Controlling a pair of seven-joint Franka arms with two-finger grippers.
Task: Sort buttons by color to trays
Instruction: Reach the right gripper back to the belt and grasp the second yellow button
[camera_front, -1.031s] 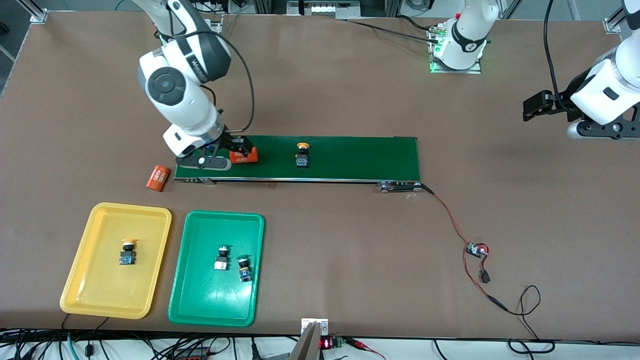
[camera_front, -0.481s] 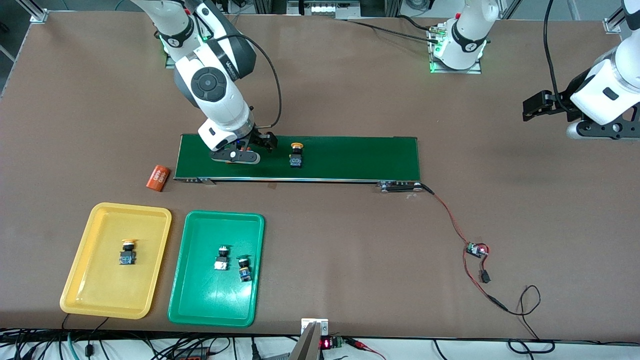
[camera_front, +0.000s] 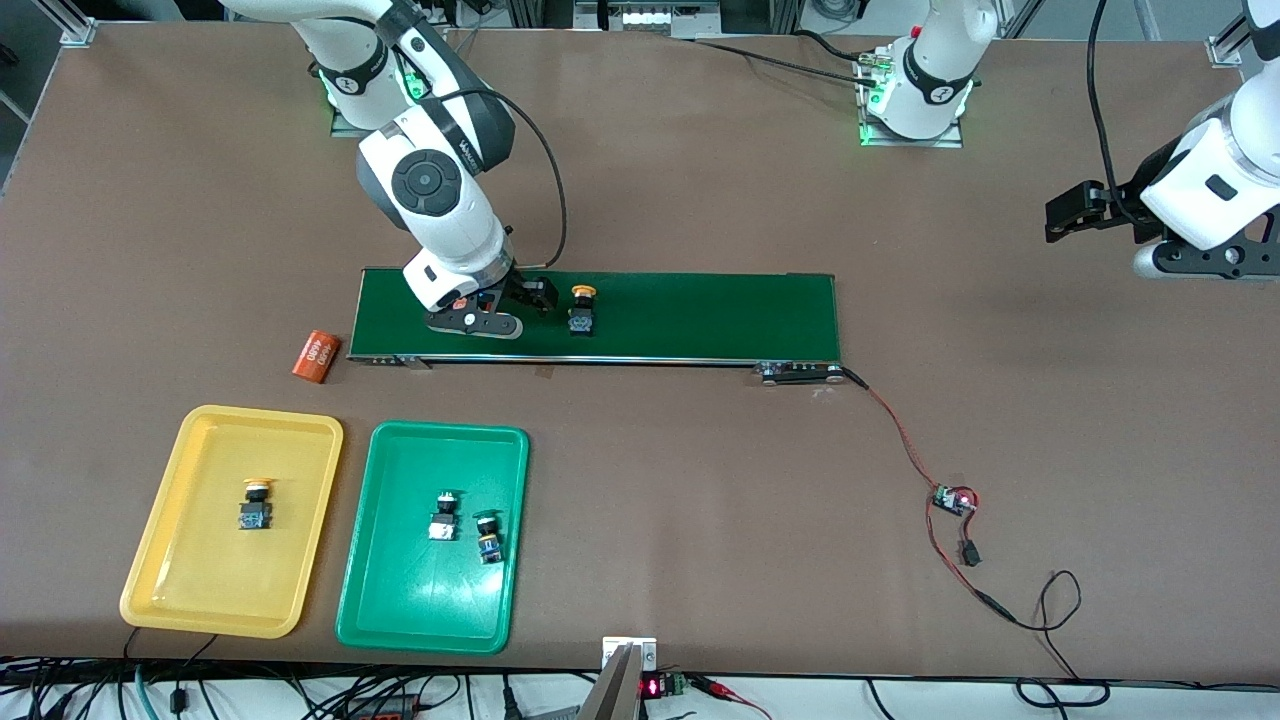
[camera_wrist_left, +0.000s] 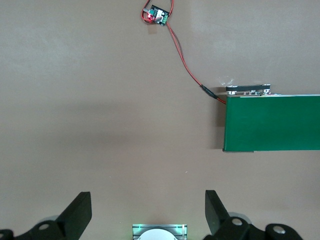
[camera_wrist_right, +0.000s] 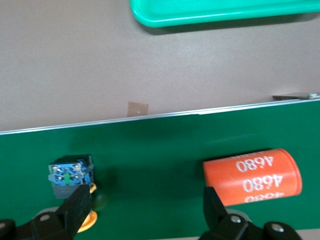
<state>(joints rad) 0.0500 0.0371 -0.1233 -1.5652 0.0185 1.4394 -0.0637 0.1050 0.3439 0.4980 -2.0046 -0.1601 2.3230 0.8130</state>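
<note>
- Nearest the front camera: yellow tray (camera_front: 160, 590) and green tray (camera_front: 395, 610) side by side, close to the table's (camera_front: 700, 500) front edge, toward the right arm's end.
- In the yellow tray, one yellow-capped button (camera_front: 255, 505); in the green tray, two green-capped buttons (camera_front: 443, 515) (camera_front: 488, 536) just beside each other, near the middle.
- Wide bare tabletop toward the left arm's end, crossed only by a red-and-black wire (camera_front: 900, 440) leading to a small circuit board (camera_front: 952, 499).
- Farther back, the dark-green conveyor belt (camera_front: 700, 315), with a second yellow-capped button (camera_front: 580, 310) lying on it — not yet in a tray.
- Right gripper (camera_front: 528, 298) low over the belt, arm bent steeply down from its base, fingers (camera_wrist_right: 75, 210) spread, nothing between them; button just beside one finger, an orange cylinder marked 4680 (camera_wrist_right: 252, 176) beside the other.
- Another orange cylinder (camera_front: 316, 356) on the table off the belt's end.
- Left gripper (camera_front: 1062, 218) waiting up over bare table at the left arm's end, fingers (camera_wrist_left: 77, 215) wide apart, empty.
</note>
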